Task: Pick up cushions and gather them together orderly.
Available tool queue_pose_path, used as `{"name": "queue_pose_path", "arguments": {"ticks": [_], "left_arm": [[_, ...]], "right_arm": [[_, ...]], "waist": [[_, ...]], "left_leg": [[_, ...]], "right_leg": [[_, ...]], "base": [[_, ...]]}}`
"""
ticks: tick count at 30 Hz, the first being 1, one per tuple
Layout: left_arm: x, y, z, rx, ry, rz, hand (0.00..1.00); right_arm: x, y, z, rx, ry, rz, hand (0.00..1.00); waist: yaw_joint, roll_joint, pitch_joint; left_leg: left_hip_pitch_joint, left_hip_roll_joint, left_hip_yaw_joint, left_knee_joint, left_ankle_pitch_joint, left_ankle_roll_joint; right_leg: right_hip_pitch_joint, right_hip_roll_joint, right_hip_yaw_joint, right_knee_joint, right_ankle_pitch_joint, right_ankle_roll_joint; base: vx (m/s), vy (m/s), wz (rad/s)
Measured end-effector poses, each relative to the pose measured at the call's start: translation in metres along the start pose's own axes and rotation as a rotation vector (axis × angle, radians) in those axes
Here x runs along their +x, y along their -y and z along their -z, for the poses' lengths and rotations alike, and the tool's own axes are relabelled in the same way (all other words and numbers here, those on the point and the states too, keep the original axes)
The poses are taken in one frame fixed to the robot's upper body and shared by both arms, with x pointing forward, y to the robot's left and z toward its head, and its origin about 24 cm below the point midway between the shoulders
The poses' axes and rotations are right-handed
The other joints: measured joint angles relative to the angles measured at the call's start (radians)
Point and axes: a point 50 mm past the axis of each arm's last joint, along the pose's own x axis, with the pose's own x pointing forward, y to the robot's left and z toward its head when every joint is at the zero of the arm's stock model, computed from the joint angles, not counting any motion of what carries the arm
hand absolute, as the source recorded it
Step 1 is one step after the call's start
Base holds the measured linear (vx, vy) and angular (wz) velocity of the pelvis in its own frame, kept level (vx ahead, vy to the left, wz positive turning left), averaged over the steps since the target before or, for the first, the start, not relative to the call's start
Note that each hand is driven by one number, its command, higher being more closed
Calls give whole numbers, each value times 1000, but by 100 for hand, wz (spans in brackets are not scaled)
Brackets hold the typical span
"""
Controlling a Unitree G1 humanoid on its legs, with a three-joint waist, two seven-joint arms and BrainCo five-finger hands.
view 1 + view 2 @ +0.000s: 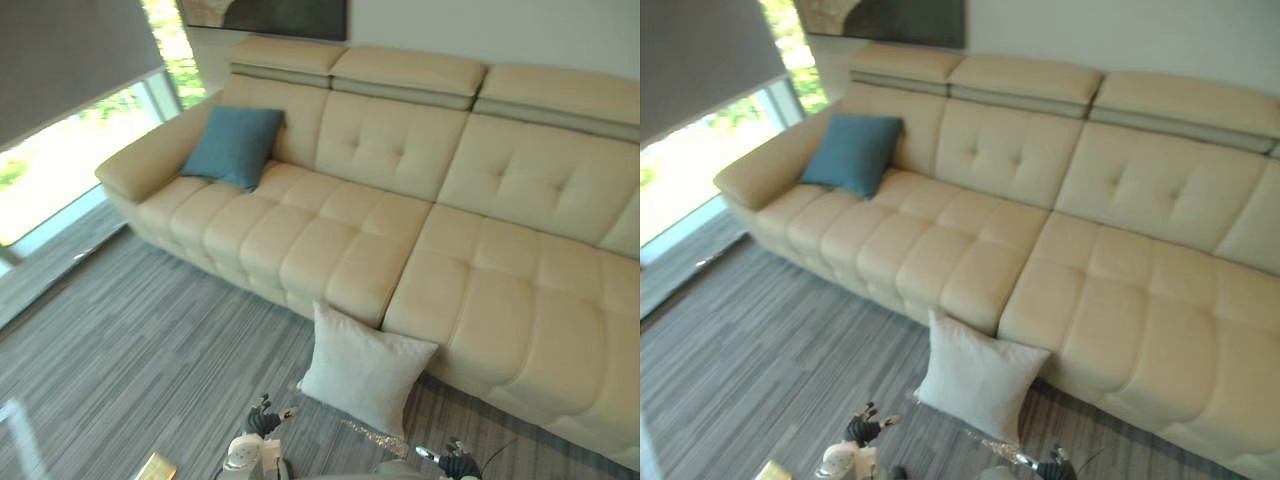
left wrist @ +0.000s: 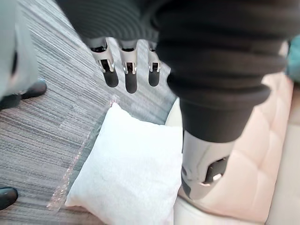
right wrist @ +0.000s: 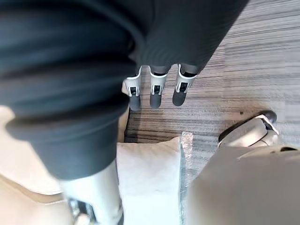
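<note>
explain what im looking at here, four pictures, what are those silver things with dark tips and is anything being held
It is a two-legged humanoid robot. The two wide pictures come from cameras in its head, looking down at a cream sofa. The two close ones come from cameras on its wrists: the silver parts are the fingers of its left hand and right hand, straight and holding nothing. A white cushion leans against the sofa's front on the floor; a teal cushion sits on the seat.

Cream sofa (image 1: 330, 230), grey striped carpet (image 1: 130, 370), window (image 1: 50, 170)
</note>
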Motion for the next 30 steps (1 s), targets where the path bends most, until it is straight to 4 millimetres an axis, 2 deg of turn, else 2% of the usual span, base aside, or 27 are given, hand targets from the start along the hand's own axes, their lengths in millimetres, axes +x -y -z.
{"name": "queue_pose_path", "arguments": {"ticks": [1, 2, 3, 4, 5, 6, 7, 8, 9, 10, 12, 14, 16, 17, 18, 20, 21, 22, 23, 24, 25, 29, 30], "left_arm": [[1, 0, 0, 3, -3, -1, 0], [0, 0, 0, 3, -4, -2, 0], [1, -2, 0, 5, -5, -6, 0], [3, -2, -4, 15, -1, -6, 0], [3, -1, -4, 18, -2, -7, 0], [4, 0, -7, 28, -1, -5, 0], [4, 2, -4, 50, -14, 5, 0], [4, 1, -3, 58, -20, 6, 0], [3, 8, 2, 49, -44, 22, 0], [2, 14, 6, 39, -52, 37, 0], [1, 17, 6, 35, -53, 44, 0], [1, 18, 3, 29, -34, 55, 0], [2, 18, -3, 16, -2, 54, 0], [2, 16, -6, 11, 17, 50, 0], [2, 16, -10, 8, 32, 49, 0], [2, 16, -11, 5, 34, 47, 0], [2, 16, -13, 3, 44, 46, 0], [2, 16, -13, 3, 44, 44, 0], [2, 17, -12, 6, 41, 48, 0], [2, 17, -11, 12, 37, 50, 0], [2, 13, -10, 22, 32, 39, 0], [2, 8, -9, 42, 27, 34, 0], [2, 8, -8, 49, 25, 37, 0]], "right_arm": [[3, 0, -10, -6, 28, -1, 0], [4, 0, -11, -6, 30, -2, 0], [4, -2, -14, -5, 40, -6, 0], [7, -7, -22, -9, 63, -21, 0], [7, -8, -23, -9, 65, -22, 0], [9, -11, -28, -13, 77, -34, 0], [10, -15, -32, -19, 86, -43, 0], [10, -15, -31, -20, 84, -45, 0], [12, -10, -36, -18, 95, -31, 0], [13, -5, -40, -17, 109, -15, 0], [13, -2, -40, -2, 107, -2, 0], [12, -2, -37, 1, 97, -1, 0], [11, -6, -34, 7, 95, -9, 0], [10, -9, -34, 3, 97, -18, 0], [11, -13, -36, -3, 98, -31, 0], [11, -15, -37, -4, 98, -35, 0], [11, -14, -36, -4, 94, -30, 0], [11, -14, -35, -4, 90, -27, 0], [10, -11, -33, 1, 87, -21, 0], [11, -11, -34, 1, 86, -18, 0], [9, -15, -29, 13, 74, -25, 0], [6, -20, -20, 26, 47, -30, 0], [6, -18, -19, 31, 44, -23, 0]], "waist": [[4, 12, 7], [4, 13, 7], [-1, 20, 8], [-4, 38, 13], [-5, 41, 12], [-5, 54, 21], [-6, 60, 25], [-6, 47, 24], [-8, 94, 46], [-17, 107, 52], [-28, 107, 56], [-28, 100, 61], [-23, 84, 72], [-8, 80, 73], [7, 73, 78], [8, 69, 84], [12, 65, 85], [12, 64, 85], [10, 71, 81], [12, 73, 74], [0, 40, 63], [1, 9, 42], [2, 13, 43]], "left_leg": [[82, 5, 54, -65, -4, 7], [91, 6, 59, -73, -4, 7], [125, 9, 74, -107, -4, 7], [153, 25, 96, -146, -4, 7], [155, 27, 100, -150, -4, 6], [165, 36, 112, -157, -3, 6], [174, 32, 123, -155, -4, 5], [182, 17, 132, -155, -5, 1], [205, 34, 133, -155, -11, -11], [200, 42, 127, -120, 19, -35], [210, 34, 103, -117, 31, -49], [189, 53, 103, -28, 60, -86], [133, 102, 102, 180, 72, -85], [69, 140, 85, 322, 84, -74], [20, 159, 52, 405, 29, -57], [-15, 151, 10, 387, -24, -44], [-28, 129, -42, 294, -43, -40], [-25, 116, -69, 232, -40, -39], [-22, 99, -110, 121, 13, -29], [-5, 93, -123, 80, 0, -48], [26, 61, -109, 21, 1, -47], [45, 29, -95, -39, 12, -32], [66, 24, -92, -56, 16, -26]], "right_leg": [[-54, -5, -93, 107, 8, 9], [-62, -7, -110, 119, 4, 9], [-99, -19, -212, 168, -21, -4], [-155, -15, -348, 195, -50, -41], [-165, -14, -370, 193, -52, -47], [-192, -10, -446, 176, -58, -68], [-201, -9, -517, 54, -5, -118], [-195, -12, -530, -4, 51, -163], [-166, 13, -533, 0, 57, -182], [-147, 13, -528, -11, 58, -184], [-94, 6, -529, -39, 58, -185], [-27, 8, -533, -73, 54, -189], [24, 22, -524, -97, 44, -190], [41, 35, -500, -122, 39, -190], [48, 39, -461, -139, 19, -189], [51, 40, -433, -134, 19, -189], [50, 37, -406, -125, 19, -183], [48, 36, -395, -116, 13, -169], [40, 41, -384, -96, 1, -148], [30, 44, -358, -71, -13, -127], [22, 20, -346, -70, -16, -110], [25, -2, -342, -97, 1, -84], [47, -2, -341, -116, 8, -78]], "base": [[212, 179, -103], [199, 158, -99], [176, 68, -71], [171, 28, -65], [216, -24, -53], [192, -92, -39], [202, -105, -45], [247, -88, -50], [257, -73, -35], [267, -79, -26], [197, -119, 6], [135, -121, 15], [72, -68, -9], [76, 16, -54], [57, 58, -64], [56, 110, -61], [57, 149, -59], [66, 194, -63], [83, 219, -51], [109, 251, -37], [80, 207, -21], [43, 129, -2], [25, 108, -5]]}}
